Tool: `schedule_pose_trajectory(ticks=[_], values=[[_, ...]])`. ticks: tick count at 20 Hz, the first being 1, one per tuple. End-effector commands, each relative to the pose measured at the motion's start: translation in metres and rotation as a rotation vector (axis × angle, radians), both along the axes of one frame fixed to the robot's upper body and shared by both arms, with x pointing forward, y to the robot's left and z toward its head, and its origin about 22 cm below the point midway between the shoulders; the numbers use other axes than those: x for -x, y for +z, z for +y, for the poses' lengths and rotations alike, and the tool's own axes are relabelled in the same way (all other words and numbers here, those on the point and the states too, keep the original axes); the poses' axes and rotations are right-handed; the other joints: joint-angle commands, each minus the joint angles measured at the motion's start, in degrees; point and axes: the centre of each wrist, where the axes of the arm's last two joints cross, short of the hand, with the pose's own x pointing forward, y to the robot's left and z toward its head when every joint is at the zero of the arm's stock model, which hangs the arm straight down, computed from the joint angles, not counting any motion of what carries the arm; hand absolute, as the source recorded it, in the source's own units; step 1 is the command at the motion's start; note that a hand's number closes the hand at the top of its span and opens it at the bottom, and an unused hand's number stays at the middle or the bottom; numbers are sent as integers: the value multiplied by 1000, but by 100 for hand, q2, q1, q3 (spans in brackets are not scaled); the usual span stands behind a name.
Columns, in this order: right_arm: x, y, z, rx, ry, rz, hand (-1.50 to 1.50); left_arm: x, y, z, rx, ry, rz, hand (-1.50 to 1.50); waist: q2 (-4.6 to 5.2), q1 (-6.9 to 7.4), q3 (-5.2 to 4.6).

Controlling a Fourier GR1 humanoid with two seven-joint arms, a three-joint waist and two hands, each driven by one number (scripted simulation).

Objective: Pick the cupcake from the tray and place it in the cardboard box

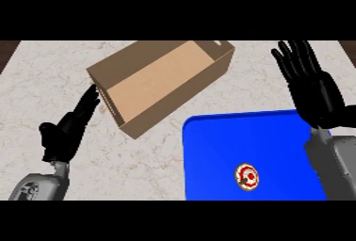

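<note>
A marbled counter (42, 94) is carrying an unlabelled cardboard box (160, 80) and a blue tray (236, 141). The cupcake (246, 177) is sitting on the tray. The left hand (66, 132) and right hand (313, 89) are both hovering with fingers straight, holding nothing.

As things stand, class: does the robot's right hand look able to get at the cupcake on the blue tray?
Probably yes. The right hand is open above the tray's far right corner, and the cupcake sits uncovered on the tray with nothing between them. The hand would have to draw back toward the robot.

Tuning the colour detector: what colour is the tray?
Solid bright blue tray, shown in the head view.
</note>
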Motion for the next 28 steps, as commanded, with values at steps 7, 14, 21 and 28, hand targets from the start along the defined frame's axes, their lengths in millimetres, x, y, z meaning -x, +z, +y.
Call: schedule_pose_trajectory(ticks=[7, 14, 21, 28], values=[[43, -33, 8, -274, -388, 34, -150, -3, 3, -15, -20, -76, -21, 0, -621, -869, 166], [109, -78, -45, 1107, -327, -50, -150, 5, 6, -28, -24, -157, -45, 0, -385, -360, -154], [169, -25, -21, 1297, -393, -118, -150, 0, 4, -24, -30, -142, -55, 0, -335, -432, -163], [224, 37, 18, 1378, -244, 133, -150, 0, 6, -39, -28, -206, -70, 0, -251, -100, -145]])
